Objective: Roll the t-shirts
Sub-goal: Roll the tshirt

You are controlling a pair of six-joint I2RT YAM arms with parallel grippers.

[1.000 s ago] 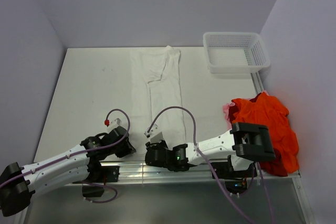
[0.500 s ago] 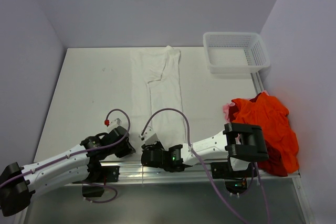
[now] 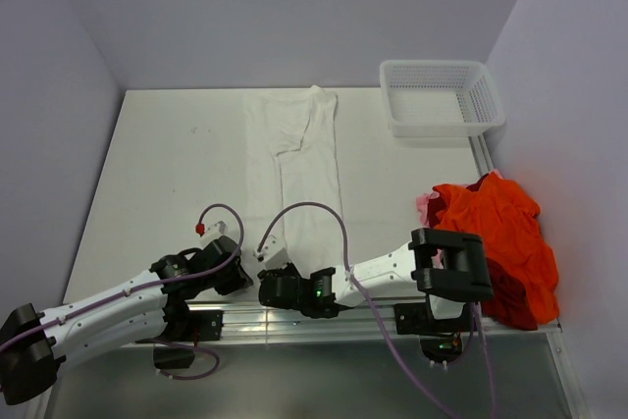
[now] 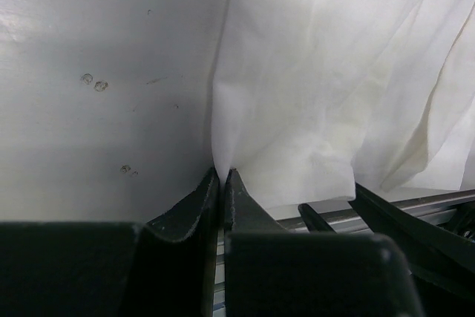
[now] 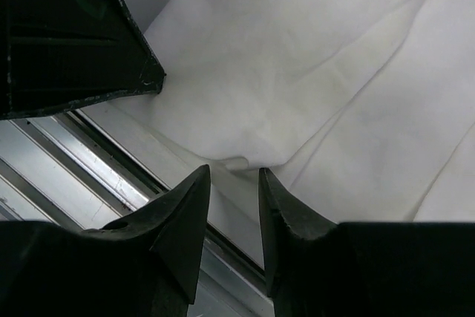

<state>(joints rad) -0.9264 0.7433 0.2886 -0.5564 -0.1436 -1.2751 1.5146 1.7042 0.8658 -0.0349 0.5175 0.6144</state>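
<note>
Gripping the near hem looks like the step in hand: the white t-shirt (image 3: 294, 169) lies as a long folded strip down the middle of the tabletop (image 3: 167, 174), with the left jaws pressed together on its near left corner and the right jaws slightly parted just short of the hem, holding nothing. Next, I judge, the right jaws must ease forward and pinch the hem so both can roll it evenly. How many orange-red t-shirts (image 3: 500, 228) make up the heap at the right cannot be told, and no chest print shows.
</note>
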